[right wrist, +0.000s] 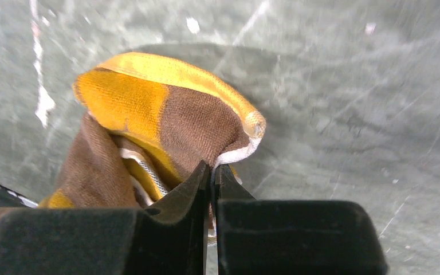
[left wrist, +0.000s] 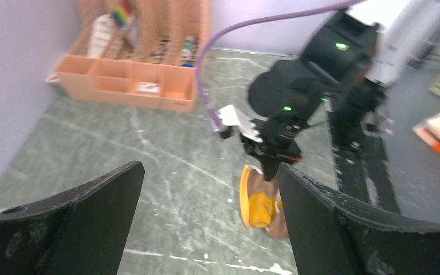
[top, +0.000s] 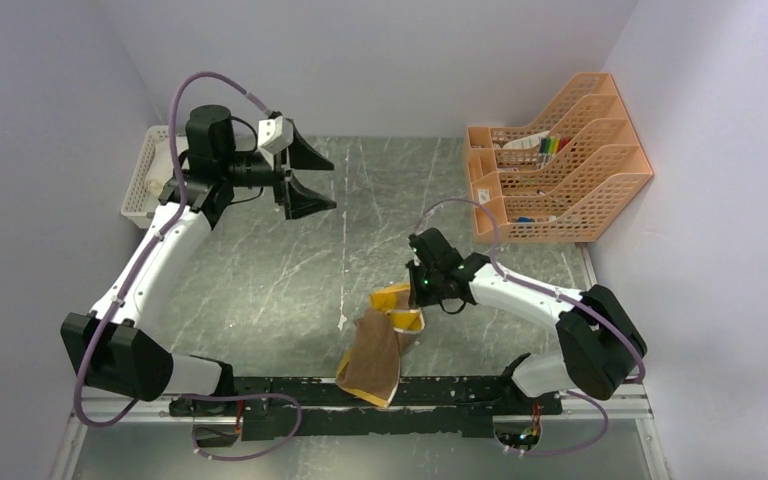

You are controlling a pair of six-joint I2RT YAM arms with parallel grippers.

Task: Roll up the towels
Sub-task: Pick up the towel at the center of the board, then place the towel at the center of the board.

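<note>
We see the right gripper (right wrist: 212,172) lowered over the near middle of the table (top: 290,260), its two black fingers pressed together with only a thin strip of cloth between them. It is pinching the brown towel (top: 372,355) at a folded edge, where a pale hem shows just beside the fingertips. The towel's mustard-yellow back is turned outward at this bunched far end, curling over in a loose hump. We cannot tell whether the hump rests on the table or is lifted a little off it. From there the brown side runs back toward the arms' bases as a long flat flap. Its near corner lies over the black strip (top: 290,395) along the front edge of the table. The towel sits across the table's centre line, close to the right arm and well apart from the left one.

The left gripper (top: 326,186) is held high over the far left part of the table. Its jaws are spread wide, with nothing between them, and they point toward the right. In the left wrist view, those two dark fingers frame the towel and the right gripper from a distance.

An orange rack (top: 560,170) stands at the far right corner with some coloured pens (top: 550,146) in it. A white basket (top: 143,185) sits at the far left behind the left arm.
</note>
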